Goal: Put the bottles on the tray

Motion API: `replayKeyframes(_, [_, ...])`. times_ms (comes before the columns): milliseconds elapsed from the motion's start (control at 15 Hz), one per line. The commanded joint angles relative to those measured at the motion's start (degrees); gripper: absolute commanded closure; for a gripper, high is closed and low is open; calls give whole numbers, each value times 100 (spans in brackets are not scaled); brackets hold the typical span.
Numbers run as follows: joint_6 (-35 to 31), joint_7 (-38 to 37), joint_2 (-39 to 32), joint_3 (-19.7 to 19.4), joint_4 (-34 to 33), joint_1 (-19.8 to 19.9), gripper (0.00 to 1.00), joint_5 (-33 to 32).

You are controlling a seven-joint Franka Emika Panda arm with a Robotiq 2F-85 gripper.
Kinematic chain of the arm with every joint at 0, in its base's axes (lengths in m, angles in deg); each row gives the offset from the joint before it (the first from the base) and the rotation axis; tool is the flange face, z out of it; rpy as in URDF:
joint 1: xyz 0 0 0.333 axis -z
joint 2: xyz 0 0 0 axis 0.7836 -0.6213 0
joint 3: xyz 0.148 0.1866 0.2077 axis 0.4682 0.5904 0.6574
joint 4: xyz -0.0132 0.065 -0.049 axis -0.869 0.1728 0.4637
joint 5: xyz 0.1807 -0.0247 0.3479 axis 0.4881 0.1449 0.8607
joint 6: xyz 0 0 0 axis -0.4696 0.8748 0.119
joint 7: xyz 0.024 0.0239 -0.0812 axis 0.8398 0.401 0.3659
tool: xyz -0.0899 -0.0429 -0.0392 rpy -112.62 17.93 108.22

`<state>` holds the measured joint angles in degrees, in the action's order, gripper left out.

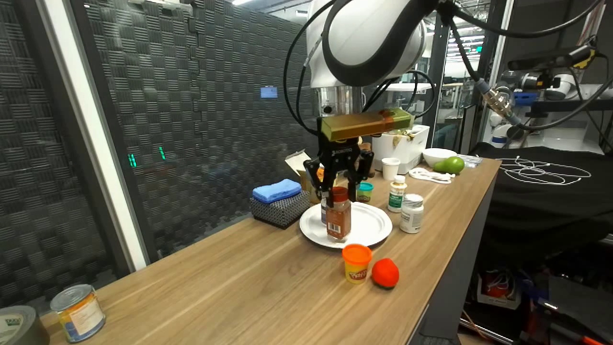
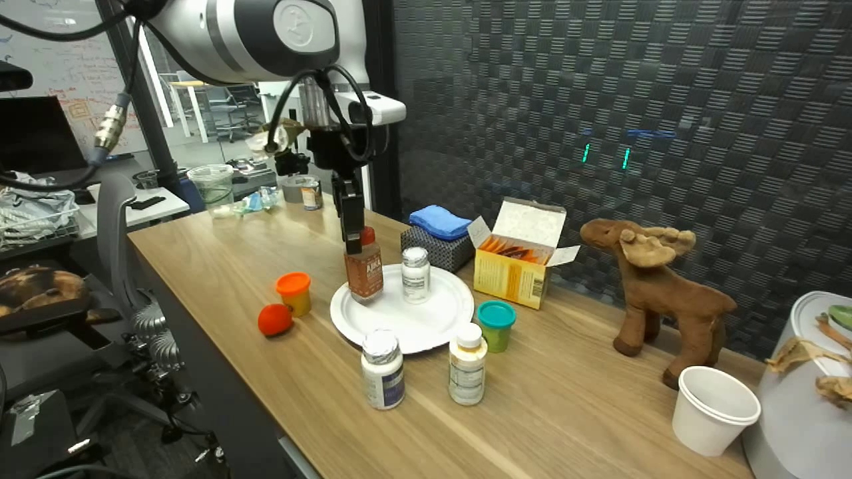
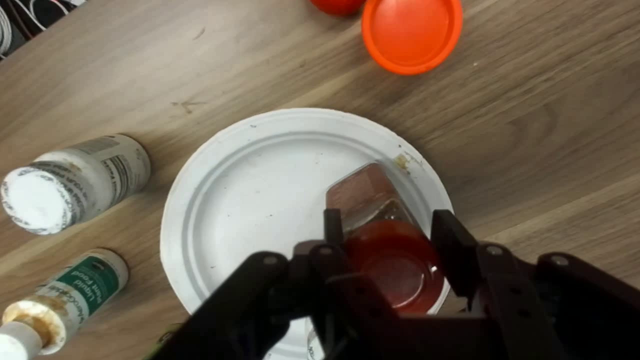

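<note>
The gripper [image 3: 387, 225] is narrowed to a cap's width and holds the red-capped bottle [image 2: 365, 274] by its top, the fingers [image 3: 452, 240] lying against either side of the red cap in the wrist view; in an exterior view the bottle is near upright at the left part of the white plate [image 2: 429, 326], though whether its base fully rests there one cannot tell; to its right a small white bottle [image 2: 416, 278] stands upright on the plate, near but apart; two more bottles stand on the wooden table [image 2: 566, 399] at the plate's near side, a wide white bottle [image 2: 383, 378] on the left and a slim bottle [image 2: 467, 371] on the right, the latter with a green label in the wrist view.

Left of the plate an orange-lidded tub [image 2: 295, 293] stands just beside a red round object [image 2: 275, 319]; at the plate's right edge, just beside it, is a teal-lidded tub [image 2: 496, 324]; on the far side a blue cloth [image 2: 440, 223] lies on a dark patterned box [image 2: 447, 253], with an open yellow box [image 2: 509, 283] to the right; farther right are a brown plush moose [image 2: 665, 293] and, nearer, white paper cups [image 2: 709, 416]; in an exterior view a metal can [image 1: 79, 314] stands at the left near end, near a roll of tape [image 1: 19, 326].
</note>
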<state>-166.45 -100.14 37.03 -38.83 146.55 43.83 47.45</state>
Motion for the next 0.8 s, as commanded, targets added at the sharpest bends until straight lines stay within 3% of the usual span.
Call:
replayKeyframes(0, [-17,-334,-22,-29,-50,33,77,-137])
replayKeyframes(733, [-151,-452,-428,-60,-459,113,77,8])
